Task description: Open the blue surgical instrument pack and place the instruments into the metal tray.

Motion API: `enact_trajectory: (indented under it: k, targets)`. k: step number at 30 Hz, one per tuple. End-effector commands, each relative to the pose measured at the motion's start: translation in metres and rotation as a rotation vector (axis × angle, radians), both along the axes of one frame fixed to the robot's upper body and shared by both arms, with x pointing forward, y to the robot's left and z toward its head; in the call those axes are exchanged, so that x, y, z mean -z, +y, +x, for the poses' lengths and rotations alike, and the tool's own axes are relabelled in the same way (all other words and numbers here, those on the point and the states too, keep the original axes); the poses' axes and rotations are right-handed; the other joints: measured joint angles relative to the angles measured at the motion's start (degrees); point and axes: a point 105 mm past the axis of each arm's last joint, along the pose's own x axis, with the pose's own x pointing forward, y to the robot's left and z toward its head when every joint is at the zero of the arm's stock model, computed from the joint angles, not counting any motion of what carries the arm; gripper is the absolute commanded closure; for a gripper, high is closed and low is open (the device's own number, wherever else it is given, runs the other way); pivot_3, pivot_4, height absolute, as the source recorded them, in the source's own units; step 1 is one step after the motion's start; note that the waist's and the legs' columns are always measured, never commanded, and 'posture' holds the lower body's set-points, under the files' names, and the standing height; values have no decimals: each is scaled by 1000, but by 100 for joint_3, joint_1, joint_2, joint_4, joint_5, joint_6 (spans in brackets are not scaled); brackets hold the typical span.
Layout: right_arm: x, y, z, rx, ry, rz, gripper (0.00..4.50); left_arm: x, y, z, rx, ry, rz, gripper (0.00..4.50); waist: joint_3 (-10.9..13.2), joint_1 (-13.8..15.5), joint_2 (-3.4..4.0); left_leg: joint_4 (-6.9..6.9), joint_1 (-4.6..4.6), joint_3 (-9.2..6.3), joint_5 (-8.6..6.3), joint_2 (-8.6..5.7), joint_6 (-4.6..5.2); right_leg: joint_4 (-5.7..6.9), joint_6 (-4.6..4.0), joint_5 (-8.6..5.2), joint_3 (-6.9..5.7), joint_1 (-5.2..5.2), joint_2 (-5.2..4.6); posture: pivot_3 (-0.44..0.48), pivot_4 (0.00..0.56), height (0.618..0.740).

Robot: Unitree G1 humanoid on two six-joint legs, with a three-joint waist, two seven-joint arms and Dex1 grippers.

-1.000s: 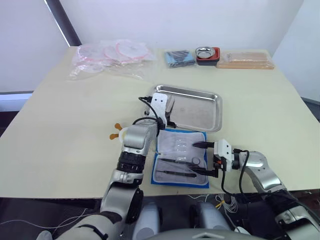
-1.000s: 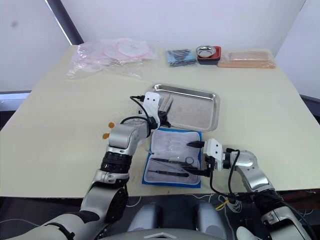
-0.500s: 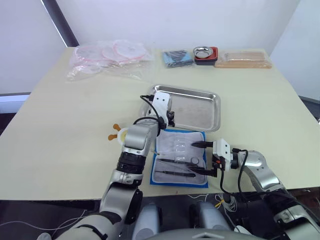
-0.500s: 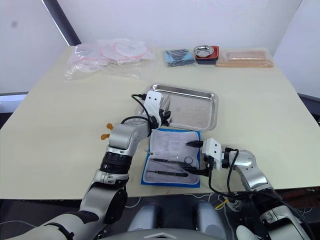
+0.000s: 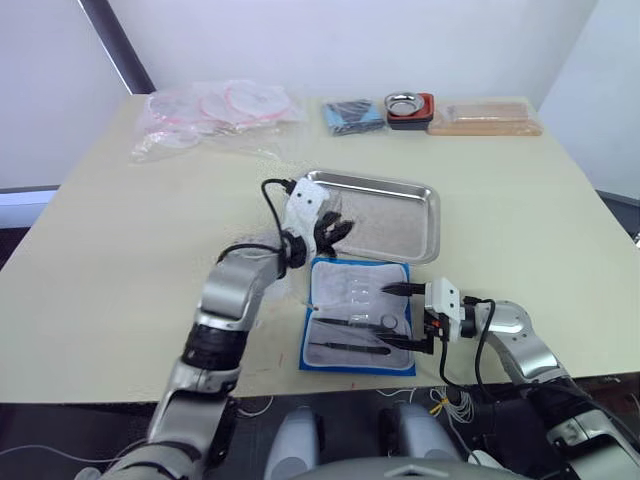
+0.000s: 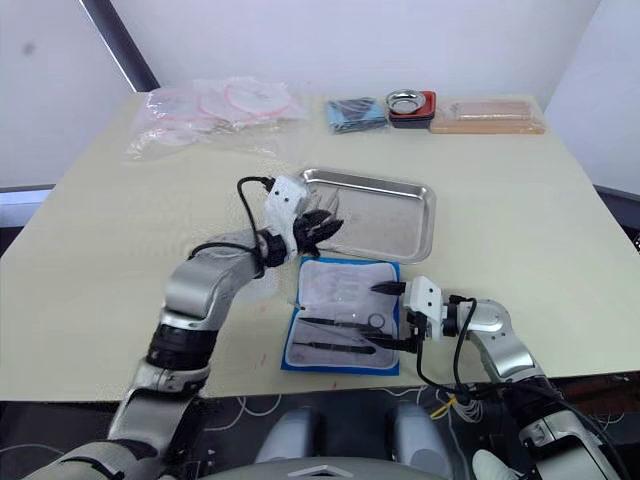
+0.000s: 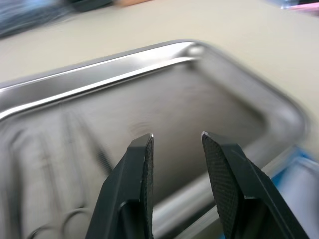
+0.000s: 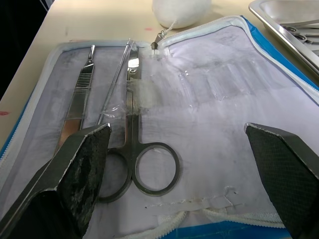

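Observation:
The blue surgical instrument pack (image 5: 360,318) lies unzipped and flat near the table's front edge. On its pale lining lie ring-handled scissors (image 8: 134,149), a flat handle (image 8: 79,94) and a thin probe (image 8: 117,79). Just behind it stands the metal tray (image 5: 405,218), with a few instruments (image 7: 65,164) lying at its left end. My left gripper (image 5: 338,228) hovers open over that left end, nothing between its fingers (image 7: 142,169). At the pack's right edge my right gripper (image 5: 398,315) stands wide open, facing across the lining toward the scissors.
Along the table's far edge lie clear plastic bags (image 5: 220,110), a dark blue bundle (image 5: 355,115), a small metal bowl in a red holder (image 5: 410,105) and a tan flat package (image 5: 485,118). The pack's front edge lies close to the table edge.
My left arm's elbow has swung out to the left, and its gripper now points rightward over the tray's left end. The right arm and the pack have not moved.

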Motion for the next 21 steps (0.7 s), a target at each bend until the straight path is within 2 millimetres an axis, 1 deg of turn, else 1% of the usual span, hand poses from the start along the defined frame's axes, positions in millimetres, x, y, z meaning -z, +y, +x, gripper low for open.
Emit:
enact_trajectory:
  k: [1, 3, 5, 8, 11, 13, 14, 16, 17, 19, 21]
  targets:
    - [70, -19, -28, 18, 221, -230, 0, -18, 5, -25, 213, -88, -23, 2872, 3, -9, 6, 0, 1, 5, 0, 2, 0, -1, 1, -1, 2, -1, -3, 0, 150, 740]
    - [70, -20, -28, 18, 222, -231, 0, -13, 14, -35, 287, -81, 7, 2872, 8, -6, 10, -1, -1, 2, 0, 3, 1, -2, 17, -11, -1, -2, -7, 0, 150, 740]
    - [70, -21, -28, 17, 222, -232, 0, -12, 23, -46, 355, -60, -6, 2872, 17, -9, 25, -9, -1, 10, 0, 8, 1, -10, 17, -11, 3, -4, -7, 0, 150, 740]
    - [70, -21, -29, 15, 224, -233, 0, -12, 33, -56, 411, -39, -8, 2872, 21, -7, 17, -11, -5, 9, 0, 15, 1, -21, 17, -11, 0, -5, -7, 0, 150, 740]
    - [70, -22, -31, 13, 228, -235, 0, -9, 45, -68, 491, -46, 39, 2057, 21, -9, 19, -15, -4, 12, 0, 19, 2, -29, 18, -11, 0, -6, -8, 0, 150, 740]
    - [71, -23, -33, 11, 232, -235, 0, -12, 56, -71, 539, -59, 52, 1292, 21, -1, 19, -23, -3, 11, 0, 21, 2, -36, 17, -11, -2, -7, -8, 0, 150, 740]
    - [71, -23, -33, 10, 233, -235, 0, -14, 60, -73, 566, -67, 52, 1018, 21, -1, 19, -26, -3, 10, 0, 23, 2, -41, 15, -10, -3, -7, -6, 0, 150, 740]
    - [71, -24, -34, 8, 235, -237, 0, -19, 66, -79, 637, -80, 52, 208, 20, 5, 19, -29, -3, 12, 0, 27, 2, -46, 11, -8, -5, -8, -6, 0, 150, 740]
    - [71, -24, -34, 7, 235, -238, 0, -22, 68, -83, 680, -86, 45, 71, 20, 9, 19, -33, -4, 10, 0, 28, 2, -52, 10, -8, -8, -8, -6, 0, 150, 740]
    - [71, -26, -35, 7, 236, -242, 0, -26, 72, -89, 737, -112, 57, 71, 20, 9, 18, -36, -6, 11, 0, 28, 2, -60, 8, -6, -9, -8, -6, 0, 150, 740]
    - [71, -28, -35, 9, 236, -244, 0, -27, 74, -90, 756, -133, 80, 71, 20, 2, 18, -40, -8, 14, -1, 30, 2, -70, -6, 3, -8, -8, -7, 0, 150, 740]
